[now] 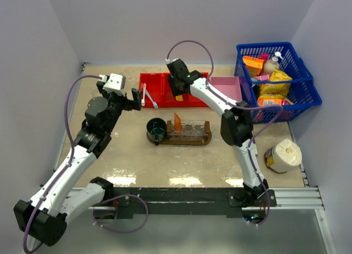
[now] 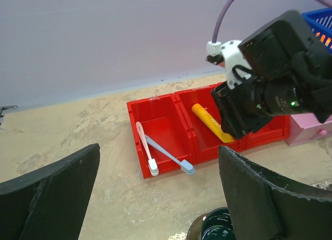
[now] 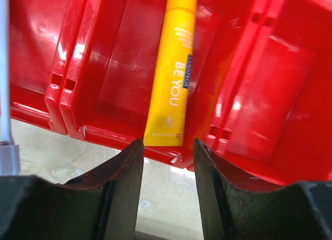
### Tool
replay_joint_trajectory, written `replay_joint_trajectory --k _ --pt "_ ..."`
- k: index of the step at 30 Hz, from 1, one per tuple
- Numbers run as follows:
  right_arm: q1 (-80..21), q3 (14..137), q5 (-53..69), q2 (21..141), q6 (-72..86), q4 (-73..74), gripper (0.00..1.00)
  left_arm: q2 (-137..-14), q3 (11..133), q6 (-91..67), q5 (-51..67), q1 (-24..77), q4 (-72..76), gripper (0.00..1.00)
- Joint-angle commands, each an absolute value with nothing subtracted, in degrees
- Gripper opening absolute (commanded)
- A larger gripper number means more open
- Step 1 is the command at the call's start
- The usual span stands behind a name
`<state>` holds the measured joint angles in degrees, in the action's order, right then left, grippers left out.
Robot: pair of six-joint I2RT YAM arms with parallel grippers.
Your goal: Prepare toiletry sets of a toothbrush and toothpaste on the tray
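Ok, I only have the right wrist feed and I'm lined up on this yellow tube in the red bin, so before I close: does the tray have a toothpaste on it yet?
Observer: Yes. A deep orange toothpaste tube stands on end on the tray, beside a dark green cup.
Operator: Any toothbrush with it?
Observer: None that I can see. A white toothbrush and a pale blue toothbrush lie in the left compartment of the red bin.
Operator: And the left arm?
Observer: The left gripper is open, facing that compartment.
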<state>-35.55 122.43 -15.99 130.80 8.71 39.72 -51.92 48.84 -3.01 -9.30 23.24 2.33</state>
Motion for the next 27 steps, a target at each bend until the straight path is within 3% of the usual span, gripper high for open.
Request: replay_joint_trajectory --k 1,27 --pt "-36.6 125.3 -17.0 132.2 7.0 38.4 0.46 -52.0 48.5 -3.9 -8.7 22.9 4.7 1.00" --pt "-36.8 126.7 -20.0 138.7 4.3 33.7 0.41 -52.1 48.6 -4.0 -8.2 22.9 4.7 1.00"
